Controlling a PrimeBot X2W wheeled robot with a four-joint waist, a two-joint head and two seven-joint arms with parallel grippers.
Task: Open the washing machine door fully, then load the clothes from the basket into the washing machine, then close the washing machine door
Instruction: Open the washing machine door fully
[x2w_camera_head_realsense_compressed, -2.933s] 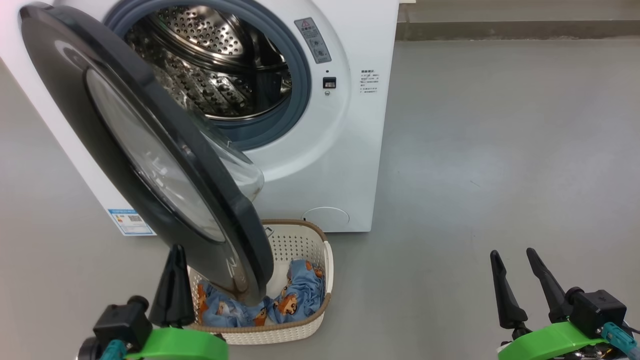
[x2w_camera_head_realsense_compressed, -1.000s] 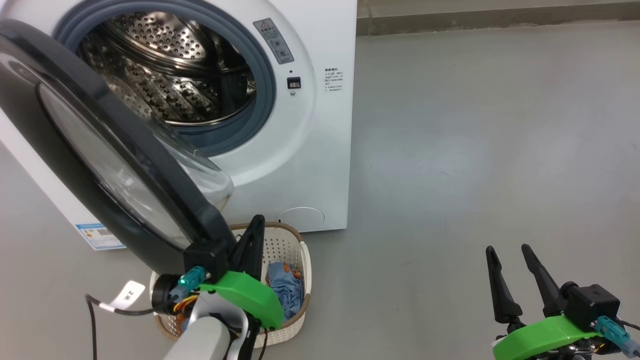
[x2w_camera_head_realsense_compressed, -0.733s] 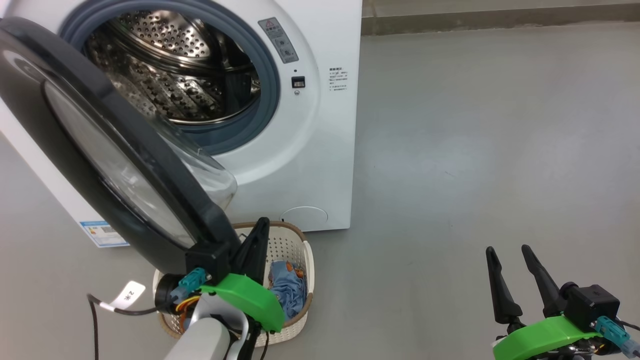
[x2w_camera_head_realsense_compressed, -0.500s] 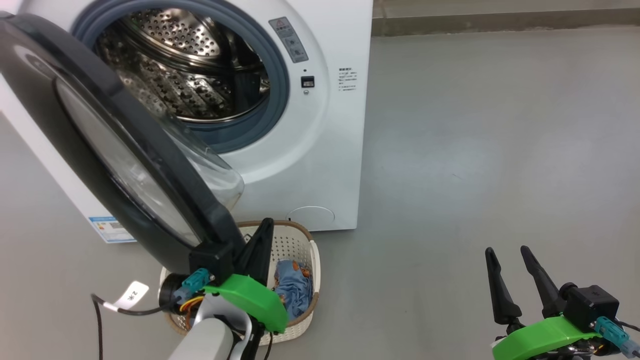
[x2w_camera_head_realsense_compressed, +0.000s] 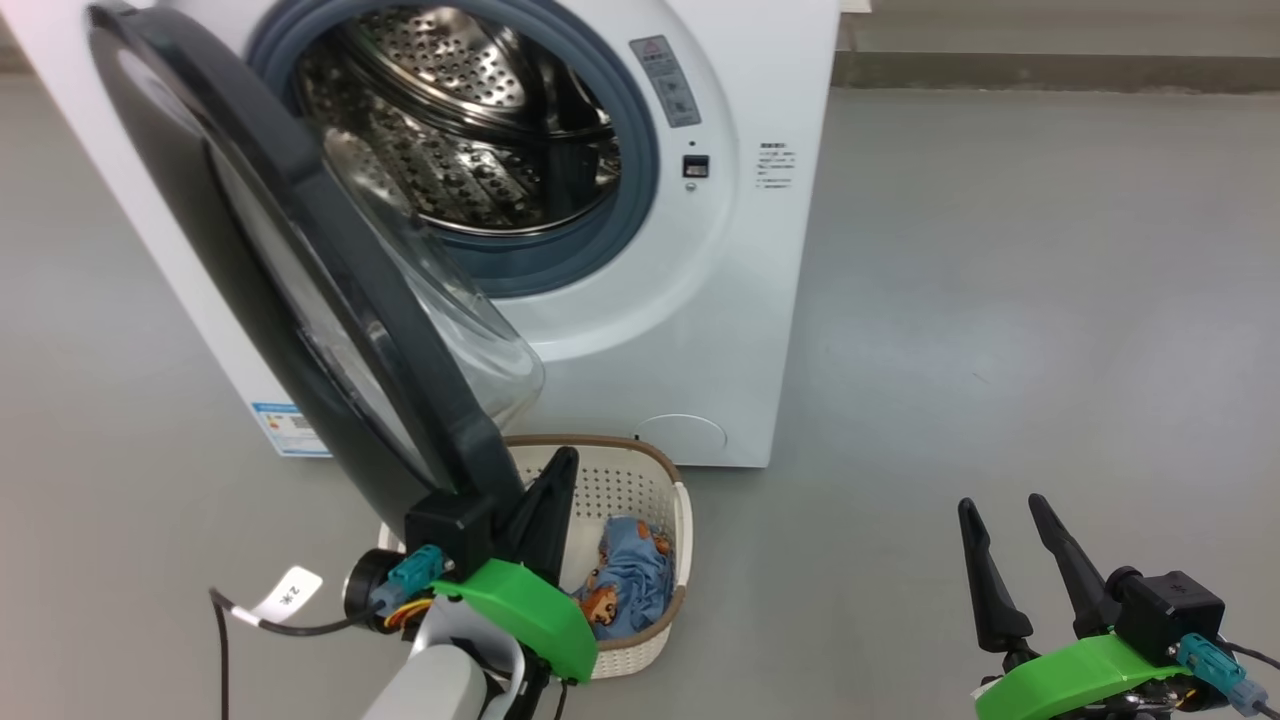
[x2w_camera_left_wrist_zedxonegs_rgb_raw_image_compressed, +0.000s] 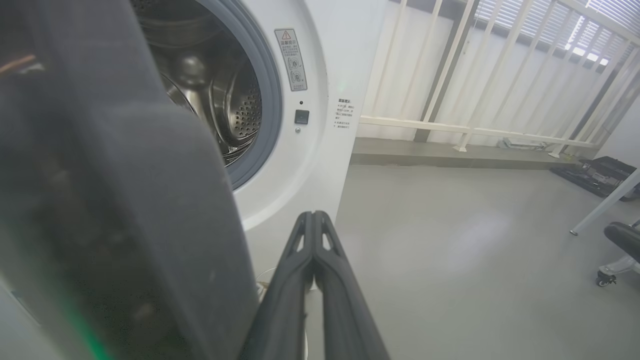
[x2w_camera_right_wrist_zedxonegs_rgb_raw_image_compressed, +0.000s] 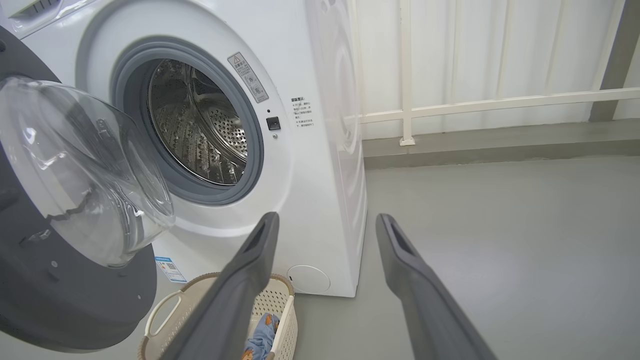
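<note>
— Two grippers, what do we log?
— We put left gripper (x2w_camera_head_realsense_compressed: 562, 468) pinched fully together, empty as far as we can tell. Contact with the washing machine door (x2w_camera_head_realsense_compressed: 395, 340) just left of it is hard to judge. The basket (x2w_camera_head_realsense_compressed: 622, 488) is right under it, clothes (x2w_camera_head_realsense_compressed: 625, 585) inside.
— And right gripper (x2w_camera_head_realsense_compressed: 1000, 505)?
— Spread wide, holding nothing, floor (x2w_camera_head_realsense_compressed: 1000, 300) below. The washing machine (x2w_camera_head_realsense_compressed: 700, 300) is ahead and the basket well off to its left.

— Condition of the washing machine (x2w_camera_head_realsense_compressed: 700, 300)?
— White front-loader, steel drum (x2w_camera_head_realsense_compressed: 470, 130) exposed. The washing machine door (x2w_camera_head_realsense_compressed: 330, 300), black rim with clear bowl, stands partly open, overhanging the basket (x2w_camera_head_realsense_compressed: 640, 470).
— And the basket?
— Cream, perforated, brown rim, just before the machine's base. The clothes (x2w_camera_head_realsense_compressed: 630, 575), blue with bear print, lie bunched inside.
</note>
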